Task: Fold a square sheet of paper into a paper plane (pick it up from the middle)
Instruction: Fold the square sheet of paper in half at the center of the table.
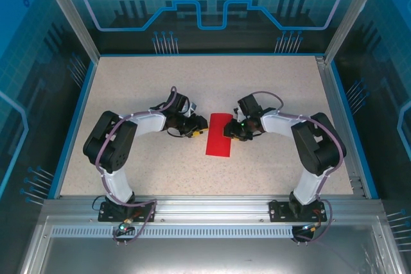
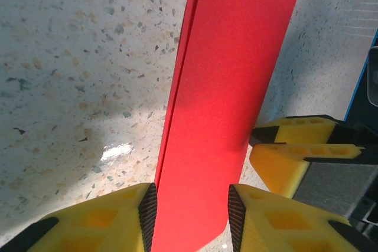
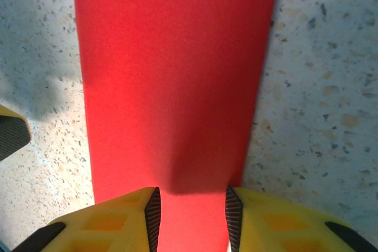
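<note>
Table [image 1: 160, 81] is showing a beige speckled top, with a blue border running along the left, right and far sides. Red sheet of paper [image 1: 218, 135] is lying flat on it, sitting about mid-table. It's lying folded into a narrow strip, running near-to-far with a slight tilt. Left wrist view is showing the sheet [image 2: 224, 87] as two layers stacked along one long edge, speckled top [image 2: 77, 57] beside it. Right wrist view is showing the strip [image 3: 171, 75] lying smooth on the surface [image 3: 319, 87].
</note>
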Motion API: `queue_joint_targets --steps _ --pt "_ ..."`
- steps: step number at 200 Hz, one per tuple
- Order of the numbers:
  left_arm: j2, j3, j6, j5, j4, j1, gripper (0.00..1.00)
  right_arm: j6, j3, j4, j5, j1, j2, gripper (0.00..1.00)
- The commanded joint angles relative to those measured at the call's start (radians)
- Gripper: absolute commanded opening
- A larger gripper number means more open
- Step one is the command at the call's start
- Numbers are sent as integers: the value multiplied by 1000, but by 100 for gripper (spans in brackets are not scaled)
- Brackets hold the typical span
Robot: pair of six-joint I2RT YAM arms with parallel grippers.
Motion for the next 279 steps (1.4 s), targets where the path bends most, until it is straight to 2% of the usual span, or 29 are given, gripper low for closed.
queue_joint_targets --steps 1,59,110,161,279 --pt "13 1 2 34 -4 -1 40 13 3 10 -18 5 29 36" --pt "34 20 7 54 -14 -3 43 8 -26 -2 6 0 31 36" --pt "46 33 9 47 -31 -6 43 7 10 9 -44 0 -56 39" --pt "53 35 4 45 -31 -7 44 24 36 26 -81 8 -24 38" --pt "80 50 0 74 -26 -26 50 7 -19 4 -21 -3 -16 37"
